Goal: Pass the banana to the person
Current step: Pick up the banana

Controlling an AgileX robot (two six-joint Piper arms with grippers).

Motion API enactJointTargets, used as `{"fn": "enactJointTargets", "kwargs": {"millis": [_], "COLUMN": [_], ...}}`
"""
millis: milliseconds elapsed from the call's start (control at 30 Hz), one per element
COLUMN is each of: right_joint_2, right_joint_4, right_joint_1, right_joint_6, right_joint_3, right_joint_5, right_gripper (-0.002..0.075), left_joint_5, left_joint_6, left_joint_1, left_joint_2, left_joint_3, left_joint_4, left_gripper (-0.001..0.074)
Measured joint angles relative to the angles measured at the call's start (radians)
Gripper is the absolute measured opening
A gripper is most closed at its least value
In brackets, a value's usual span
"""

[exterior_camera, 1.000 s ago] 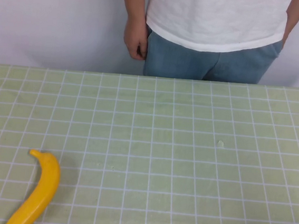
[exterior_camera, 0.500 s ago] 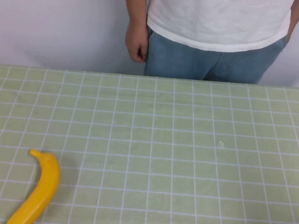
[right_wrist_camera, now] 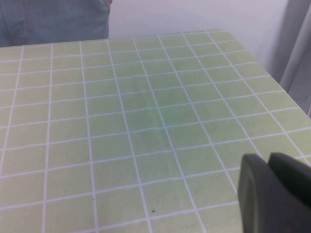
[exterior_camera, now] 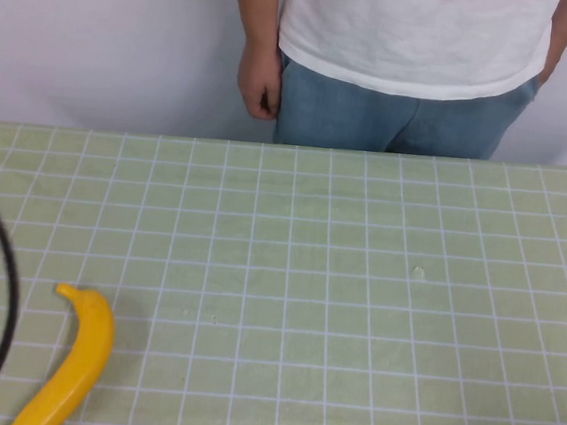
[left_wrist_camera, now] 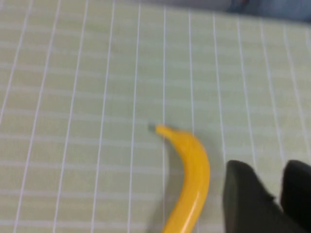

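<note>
Left jaws high above table, right above table (right_wrist_camera: 121, 121)

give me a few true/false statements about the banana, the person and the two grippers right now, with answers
1. The banana lies on the table near the robot's left front corner. True.
2. The left gripper is clamped on the banana. False: in the left wrist view it is well away from the banana, not touching it.
3. The person is reaching a hand over the table. False: they stand behind the far edge, arms hanging at their sides.
4. The right gripper is above bare table with no banana near it. True.
5. The banana's stem points toward the person's side. True.
</note>
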Motion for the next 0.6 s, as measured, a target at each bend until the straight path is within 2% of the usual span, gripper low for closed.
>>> {"fn": "enactJointTargets", "kwargs": {"millis": [133,233,433,600], "right_joint_2": [0.0,0.0,0.0,0.0], "right_joint_4": [0.0,0.0,0.0,0.0], "right_joint_1": [0.0,0.0,0.0,0.0], "right_joint_6": [0.0,0.0,0.0,0.0], "right_joint_3": [0.0,0.0,0.0,0.0], "right_joint_5": [0.0,0.0,0.0,0.0], "right_gripper": [-0.0009,-0.0009,-0.0009,-0.0009], "left_joint_5": [0.122,0.185,0.2,0.17], "left_joint_6": [0.09,0.151,0.174,0.189], "left_joint_1": [0.0,0.0,-0.004,-0.081], "left_joint_2": [0.093,0.157,0.264,0.31], "left_joint_3": [-0.055,-0.063,-0.063,-0.046], "left_joint_4": [-0.024,-0.072,-0.091,-0.067], "left_gripper": [0.0306,0.0416,0.0465,0.0468]}}
